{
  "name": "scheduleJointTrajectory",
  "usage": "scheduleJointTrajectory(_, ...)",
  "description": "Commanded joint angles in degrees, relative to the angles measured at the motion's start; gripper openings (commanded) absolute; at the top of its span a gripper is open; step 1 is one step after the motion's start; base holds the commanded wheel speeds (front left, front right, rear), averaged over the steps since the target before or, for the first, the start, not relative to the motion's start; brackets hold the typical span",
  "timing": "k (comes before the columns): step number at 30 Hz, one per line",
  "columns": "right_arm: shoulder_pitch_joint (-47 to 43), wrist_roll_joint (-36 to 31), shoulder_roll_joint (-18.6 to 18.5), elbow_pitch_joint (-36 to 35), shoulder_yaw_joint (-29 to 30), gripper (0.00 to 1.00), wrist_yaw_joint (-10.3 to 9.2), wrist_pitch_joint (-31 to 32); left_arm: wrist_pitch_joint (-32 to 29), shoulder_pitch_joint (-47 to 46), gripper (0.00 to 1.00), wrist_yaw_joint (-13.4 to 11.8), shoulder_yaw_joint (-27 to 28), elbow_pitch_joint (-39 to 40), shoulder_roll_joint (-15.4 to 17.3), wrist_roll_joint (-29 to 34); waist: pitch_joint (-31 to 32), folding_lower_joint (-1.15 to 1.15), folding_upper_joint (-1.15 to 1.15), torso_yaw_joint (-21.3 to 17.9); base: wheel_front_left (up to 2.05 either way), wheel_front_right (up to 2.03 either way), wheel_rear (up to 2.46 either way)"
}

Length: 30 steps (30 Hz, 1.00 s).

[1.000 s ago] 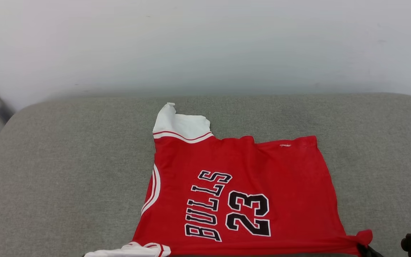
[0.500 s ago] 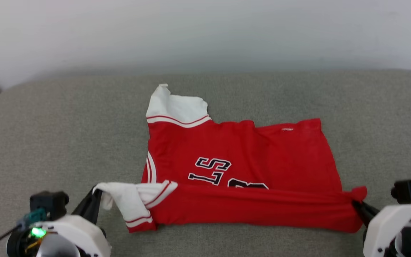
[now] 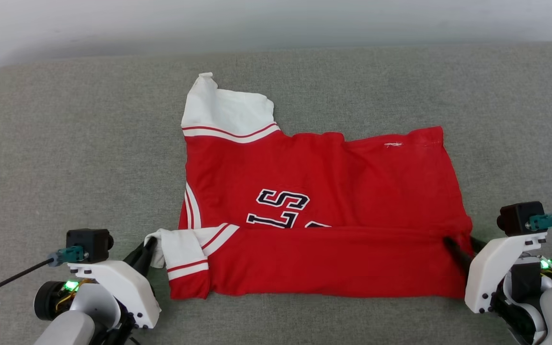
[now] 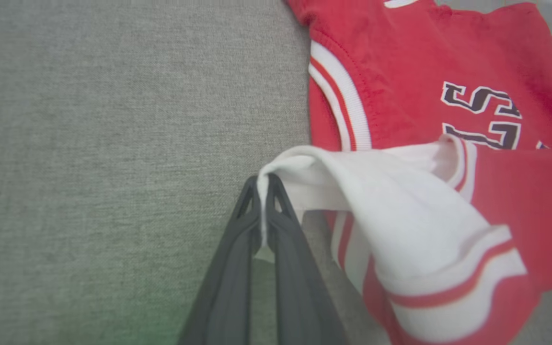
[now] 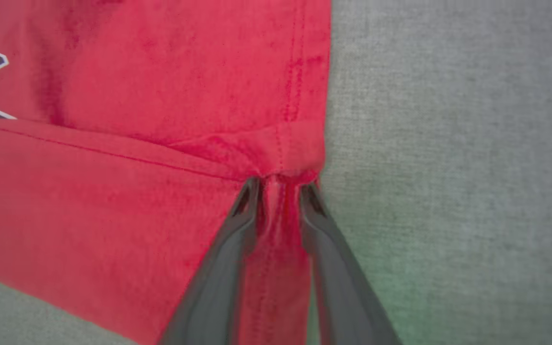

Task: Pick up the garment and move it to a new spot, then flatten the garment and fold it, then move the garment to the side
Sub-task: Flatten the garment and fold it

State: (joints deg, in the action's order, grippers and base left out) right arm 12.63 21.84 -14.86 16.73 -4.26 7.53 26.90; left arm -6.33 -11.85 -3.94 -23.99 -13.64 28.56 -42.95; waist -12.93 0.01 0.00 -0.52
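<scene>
Folding the shirt (image 3: 319, 167) at frame center on the gray cushion (image 3: 65, 143).
The left jaws are pinching the white sleeve (image 4: 352, 191) shut, holding the folded flap taut; the right jaws are sitting slightly parted around the red hem corner (image 5: 295, 143), grip unclear.

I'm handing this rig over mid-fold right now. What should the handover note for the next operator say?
Left gripper: shut on the tip of the white sleeve, which is slightly raised off the grey cushion.
Right gripper: jaws parted, with the red hem corner lying in the gap; it looks like a release.
Garment: spread flat mid-cushion, near edge folded up over the chest print, hiding most of it.
Done: first fold laid.
Left: let go of the sleeve, tuck and smooth it, finish folding, move the garment to the side.
</scene>
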Motion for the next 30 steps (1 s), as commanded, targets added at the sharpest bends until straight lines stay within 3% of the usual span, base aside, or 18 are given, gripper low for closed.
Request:
scheduleJointTrajectory(1, 0.47, 0.57, -0.48, 1.07, -0.92, 1.00, -0.09, -2.65, 1.20, -0.49, 0.95, 0.42, 0.49, -1.00, -0.54, -0.78, 0.79, -0.01, 0.00, 0.12, 0.00, 0.00, 0.00)
scheduleJointTrajectory(2, 0.39, 0.90, -0.70, 1.07, -1.10, 1.00, -0.08, -4.40, 1.90, -0.52, 1.00, 0.28, 0.84, -1.47, -0.58, -0.79, 1.28, -0.01, 0.00, 0.17, 0.00, 0.00, 0.00)
scheduleJointTrajectory(7, -1.96, 1.72, -0.70, -0.59, -0.95, 1.00, -0.07, -14.64, 4.51, 1.92, 1.00, -0.66, 3.00, -1.90, -0.94, -2.43, 4.82, -0.01, 0.00, 0.33, 0.00, 0.00, 0.00)
scheduleJointTrajectory(11, -4.56, -0.64, -0.59, -3.30, 0.09, 1.00, -0.07, -22.56, 6.34, 4.13, 1.00, -2.96, 5.16, -0.12, -0.15, -2.84, 8.18, -0.01, 0.00, 0.27, 0.00, 0.00, 0.00)
scheduleJointTrajectory(19, -9.71, -5.65, 1.74, -10.73, 2.69, 1.00, -0.07, -28.55, 9.47, 7.84, 1.00, -8.74, 8.54, 6.86, 0.76, -1.91, 12.26, -0.01, 0.00, -0.20, 0.00, 0.00, 0.00)
scheduleJointTrajectory(22, -12.35, -7.18, 3.48, -14.27, 3.86, 1.00, -0.07, -28.30, 6.91, 8.61, 1.00, -9.32, 7.60, 10.75, 1.23, -2.19, 12.87, -0.01, 0.00, -0.28, 0.00, 0.00, 0.00)
scheduleJointTrajectory(30, -17.22, -9.18, 6.88, -21.48, 4.72, 1.00, -0.07, -25.33, -9.15, 8.76, 1.00, -6.27, 1.92, 16.38, 5.23, -6.35, 11.40, -0.01, 0.00, -2.19, 0.00, 0.00, 0.00)
